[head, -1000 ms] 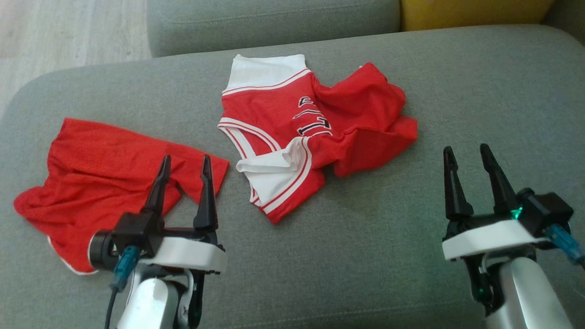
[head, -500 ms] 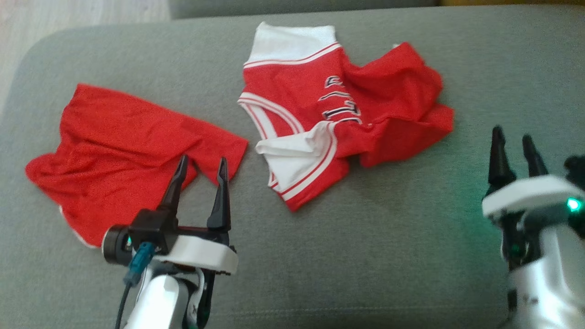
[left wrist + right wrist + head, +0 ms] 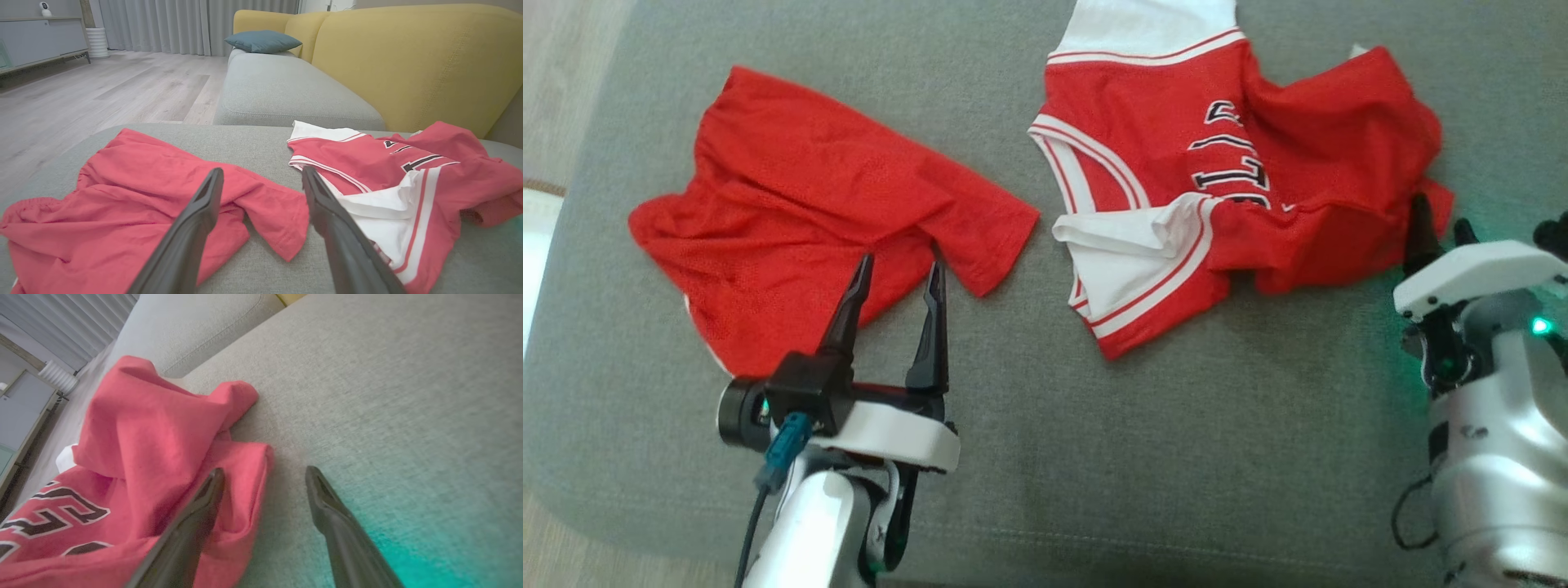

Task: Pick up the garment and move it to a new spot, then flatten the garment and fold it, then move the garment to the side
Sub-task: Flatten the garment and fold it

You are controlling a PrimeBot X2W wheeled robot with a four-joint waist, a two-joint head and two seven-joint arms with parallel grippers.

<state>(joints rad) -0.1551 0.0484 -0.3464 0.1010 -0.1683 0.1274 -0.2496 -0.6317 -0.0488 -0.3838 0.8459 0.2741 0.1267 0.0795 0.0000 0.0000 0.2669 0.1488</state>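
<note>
Pick-up step, no grasp yet. Jersey [image 3: 1241, 180] lies crumpled on sofa cushion [image 3: 1176, 449], beside shorts [image 3: 809, 212]. Left pincer [image 3: 900, 263] and right pincer [image 3: 1440, 214] both spread apart, empty. Right one sits at the jersey's edge, so the next move is likely to straddle the hem and close.

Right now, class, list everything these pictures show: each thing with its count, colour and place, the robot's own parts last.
shorts: one, red, on the seat's left
basketball jersey: one, red with white trim, crumpled on the seat's right
sofa seat: one, grey, under both garments
sofa back: yellow, behind the seat
cushion: one, teal, far seat
floor: pale wood, beside the sofa
left fingers: two, dark, spread, over the shorts' edge
right fingers: two, dark, spread, by the jersey's right edge
</note>
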